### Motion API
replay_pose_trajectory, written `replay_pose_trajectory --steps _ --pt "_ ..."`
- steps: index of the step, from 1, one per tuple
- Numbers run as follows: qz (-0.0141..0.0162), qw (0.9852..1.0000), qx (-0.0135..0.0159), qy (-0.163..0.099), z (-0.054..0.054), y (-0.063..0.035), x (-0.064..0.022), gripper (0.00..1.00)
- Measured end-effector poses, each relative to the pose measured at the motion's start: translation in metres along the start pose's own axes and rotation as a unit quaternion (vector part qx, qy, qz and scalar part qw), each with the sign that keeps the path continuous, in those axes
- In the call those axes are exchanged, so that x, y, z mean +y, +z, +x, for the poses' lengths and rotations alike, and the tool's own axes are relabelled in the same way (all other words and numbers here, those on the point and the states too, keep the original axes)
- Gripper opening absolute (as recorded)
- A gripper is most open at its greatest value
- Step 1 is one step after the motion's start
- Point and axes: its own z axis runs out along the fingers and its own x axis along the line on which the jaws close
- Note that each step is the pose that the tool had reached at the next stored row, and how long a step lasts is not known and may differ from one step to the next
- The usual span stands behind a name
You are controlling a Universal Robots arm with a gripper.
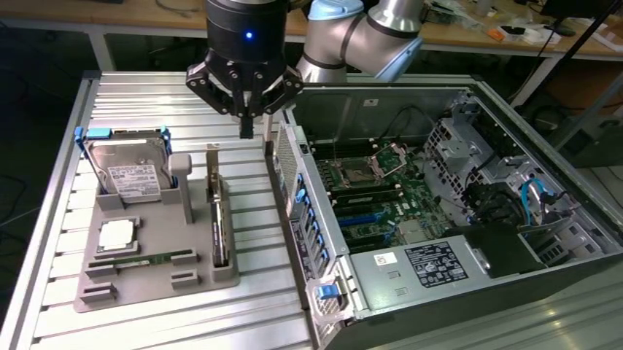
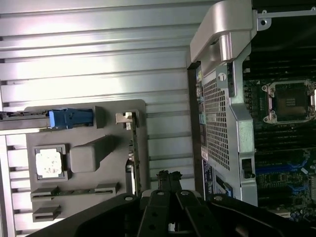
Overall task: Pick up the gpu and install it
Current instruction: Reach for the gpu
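Gripper (image 1: 249, 134), black, pinched closed near thin dark gpu (image 1: 220, 219).

We identify one supporting surface: a metal table (image 1: 146, 98) whose top is built of long parallel ribbed slats, silver-grey throughout. Two items rest directly on it.

Below the gripper (image 1: 247, 131), and extending from it toward the exterior view's left and toward the camera, we find a grey moulded tray (image 1: 136, 288). It lies flat, with its long sides running across the slats.

Just beside the gripper, on the exterior view's right, we find an open computer case (image 1: 467, 306). It lies on its side with the interior facing up. A narrow strip of bare slats separates tray and case.
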Motion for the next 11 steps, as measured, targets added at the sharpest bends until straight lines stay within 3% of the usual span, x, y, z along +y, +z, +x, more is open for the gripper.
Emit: replay_pose_trajectory --steps 11 --pt "0.0 1.0 -0.0001 0.0 0.0108 0.0011 -0.0008 0.11"
